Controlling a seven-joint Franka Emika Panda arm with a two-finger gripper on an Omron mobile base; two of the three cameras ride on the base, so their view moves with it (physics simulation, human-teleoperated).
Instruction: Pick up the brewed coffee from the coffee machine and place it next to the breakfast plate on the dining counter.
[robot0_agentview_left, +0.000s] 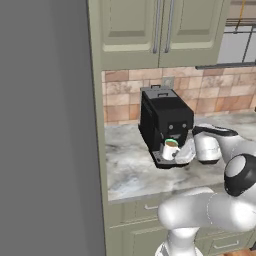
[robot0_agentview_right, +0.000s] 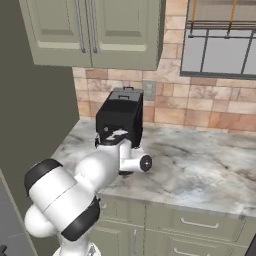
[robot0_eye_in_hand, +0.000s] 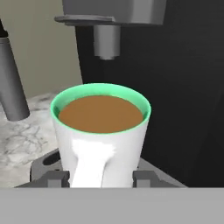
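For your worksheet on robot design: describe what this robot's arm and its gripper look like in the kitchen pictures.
The arm is built of thick, rounded, glossy white segments with black bands at the joints, one capped by a dark dome. The gripper has two small blocky grey finger tips. No cables or markings are visible.

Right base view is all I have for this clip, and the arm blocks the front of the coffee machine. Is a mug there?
Observer: Yes. The left base view shows a white mug with a green rim on the drip tray of the coffee machine.
Operator: Is it full?
Observer: The hand view shows brown coffee close to the rim, right under the spout.
Operator: Where is the gripper?
Observer: The gripper is at the mug, one fingertip on each side of its base, handle facing the camera. I cannot tell whether the fingertips touch it.
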